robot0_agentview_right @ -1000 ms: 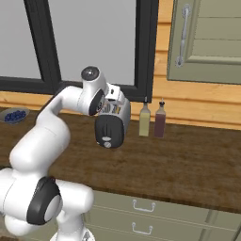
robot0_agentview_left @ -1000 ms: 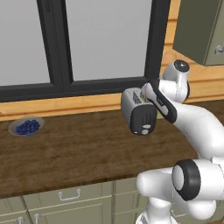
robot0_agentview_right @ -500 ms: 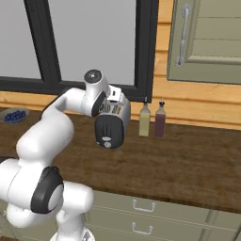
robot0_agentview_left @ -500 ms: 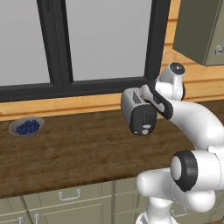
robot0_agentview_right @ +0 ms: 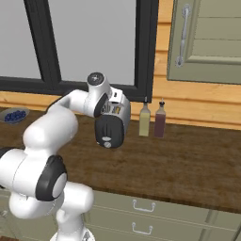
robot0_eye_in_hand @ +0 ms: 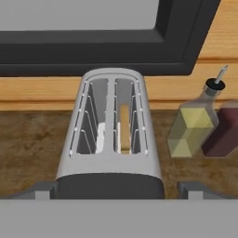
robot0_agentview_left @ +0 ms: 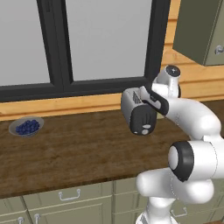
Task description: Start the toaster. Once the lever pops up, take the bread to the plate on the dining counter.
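The silver-white toaster (robot0_eye_in_hand: 111, 139) stands on a brown wood-grain counter under the window, with its dark end panel (robot0_agentview_left: 142, 119) facing me. A tan slice of bread (robot0_eye_in_hand: 123, 125) sits down in its right slot. My gripper (robot0_eye_in_hand: 116, 193) hovers just above the toaster's near end and is open, with one fingertip on each side of the dark panel and nothing held. From the base cameras my hand sits over the toaster (robot0_agentview_left: 131, 103) (robot0_agentview_right: 113, 122). The plate and the dining counter are out of view.
Two bottles, one pale yellow (robot0_agentview_right: 144, 121) and one dark red (robot0_agentview_right: 160, 121), stand just right of the toaster against the wall. A grey bowl of blueberries (robot0_agentview_left: 27, 127) sits far left on the counter. A wall cabinet (robot0_agentview_right: 207, 40) hangs at upper right.
The arm has shifted slightly, easing the hand a little closer over the toaster. The jaws stay open and the toaster has not moved.
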Available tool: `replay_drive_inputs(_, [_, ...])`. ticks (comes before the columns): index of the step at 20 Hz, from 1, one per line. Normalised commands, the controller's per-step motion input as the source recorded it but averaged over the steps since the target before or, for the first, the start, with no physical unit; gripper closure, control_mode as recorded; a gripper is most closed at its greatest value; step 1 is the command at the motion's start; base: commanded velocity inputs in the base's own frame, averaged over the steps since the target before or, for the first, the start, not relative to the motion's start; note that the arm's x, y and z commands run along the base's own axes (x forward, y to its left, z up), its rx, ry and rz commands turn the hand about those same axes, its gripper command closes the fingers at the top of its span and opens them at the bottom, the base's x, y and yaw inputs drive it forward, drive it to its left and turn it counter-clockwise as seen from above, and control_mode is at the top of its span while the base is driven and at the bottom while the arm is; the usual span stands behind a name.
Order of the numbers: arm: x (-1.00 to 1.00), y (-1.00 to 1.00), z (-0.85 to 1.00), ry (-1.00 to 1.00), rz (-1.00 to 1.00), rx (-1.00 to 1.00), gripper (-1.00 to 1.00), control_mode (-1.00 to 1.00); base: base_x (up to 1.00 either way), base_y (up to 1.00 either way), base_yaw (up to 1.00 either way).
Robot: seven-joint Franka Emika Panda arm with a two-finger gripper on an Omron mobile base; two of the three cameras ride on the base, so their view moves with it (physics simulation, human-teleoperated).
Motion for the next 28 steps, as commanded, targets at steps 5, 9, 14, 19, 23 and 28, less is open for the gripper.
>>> replay_drive_inputs(5, [0.22, 0.0, -0.12, 0.0, 0.0, 0.0, -1.0, -1.0, 0.0, 0.0, 0.0])
replay_drive_inputs(9, [0.23, 0.0, -0.06, 0.0, 0.0, 0.0, -1.0, -1.0, 0.0, 0.0, 0.0])
replay_drive_inputs(14, [0.19, -0.05, -0.04, 0.0, 0.0, 0.0, -1.0, -1.0, 0.0, 0.0, 0.0])
replay_drive_inputs(19, [0.11, -0.12, -0.04, 0.0, 0.0, 0.0, -1.0, -1.0, 0.0, 0.0, 0.0])
replay_drive_inputs(23, [0.0, -0.04, 0.0, -0.01, 0.0, 0.02, -1.0, -1.0, 0.0, 0.0, 0.0])
replay_drive_inputs(28, [0.0, 0.0, 0.0, 0.0, 0.0, 0.0, -1.0, -1.0, 0.0, 0.0, 0.0])
